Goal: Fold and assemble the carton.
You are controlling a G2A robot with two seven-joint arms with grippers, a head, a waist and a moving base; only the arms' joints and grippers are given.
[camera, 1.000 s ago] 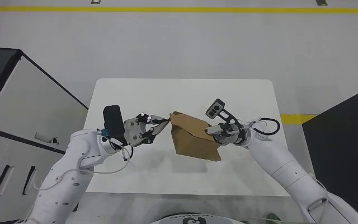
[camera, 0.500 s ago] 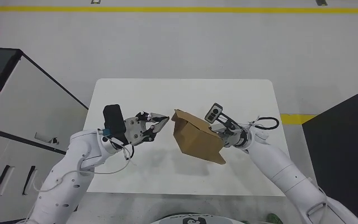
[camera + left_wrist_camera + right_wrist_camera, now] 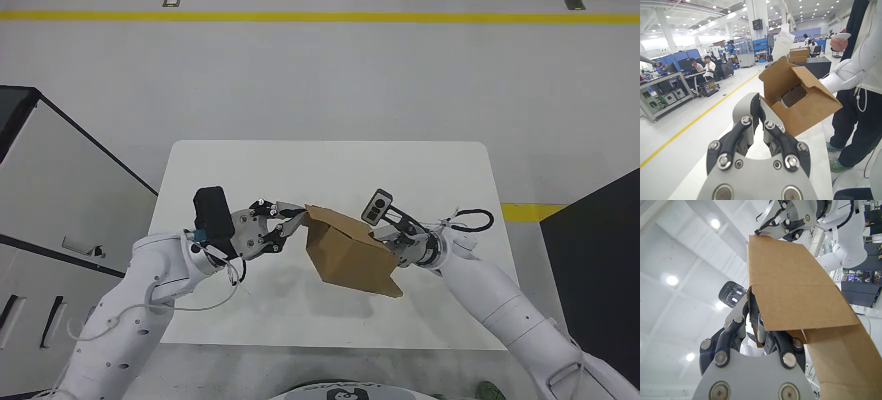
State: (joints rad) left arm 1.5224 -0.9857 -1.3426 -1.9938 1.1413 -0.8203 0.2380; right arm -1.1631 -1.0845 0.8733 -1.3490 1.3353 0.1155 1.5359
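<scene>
One brown cardboard carton: the right hand clamps its edge; the left hand, nearly closed, touches the opposite corner.

1. We take this for a large factory or robotics test hall: a high white ceiling with round lamps spans an open floor.
2. A yellow line is painted along that pale floor, and a second yellow line runs beyond the far edge of the white surface.
3. Farther back we see racks of blue bins, aluminium-frame benches with equipment, and desks with monitors.
4. Brown boxes sit stacked on a black counter.
</scene>
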